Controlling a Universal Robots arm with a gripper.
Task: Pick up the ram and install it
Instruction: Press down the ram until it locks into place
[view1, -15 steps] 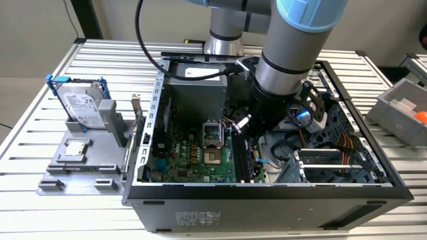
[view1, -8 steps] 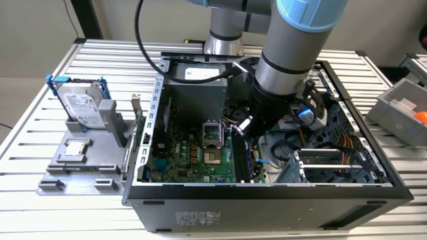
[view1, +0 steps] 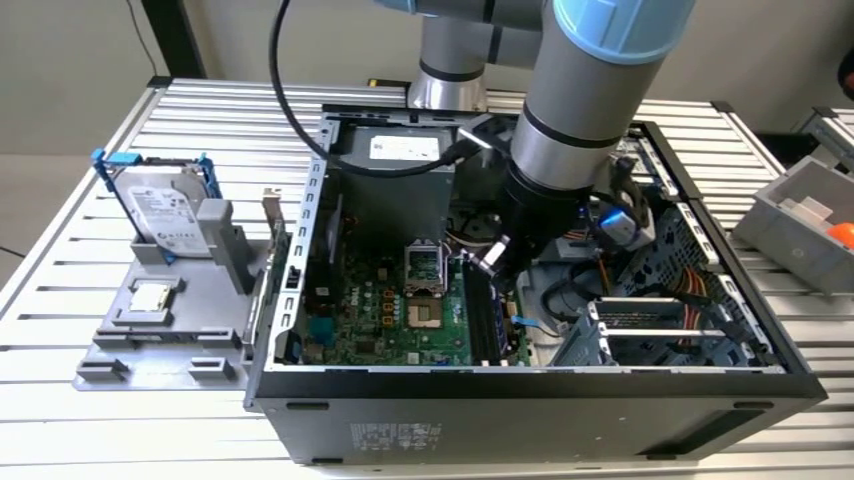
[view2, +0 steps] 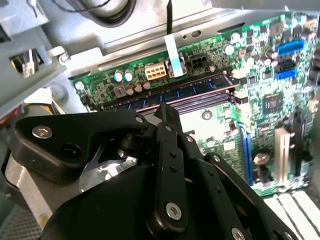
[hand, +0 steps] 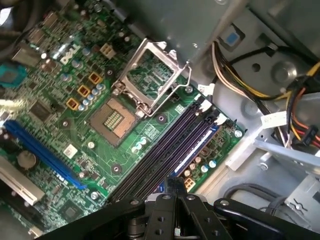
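Gripper (view2: 167, 111) is drawn narrow, holding nothing, its tip poised over the memory slots (hand: 165, 150). Ram (view2: 192, 89) stands on edge in the slot nearest the motherboard (hand: 75, 125) edge, just beyond the tip. In the exterior view its long axis runs 12 to 6 o'clock.

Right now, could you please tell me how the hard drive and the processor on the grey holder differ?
The hard drive stands upright, while the processor lies flat. The hard drive is much the larger of the two. The hard drive sits in a blue frame, and the processor has none. Both are silver and rest on the grey holder at the exterior view's left.
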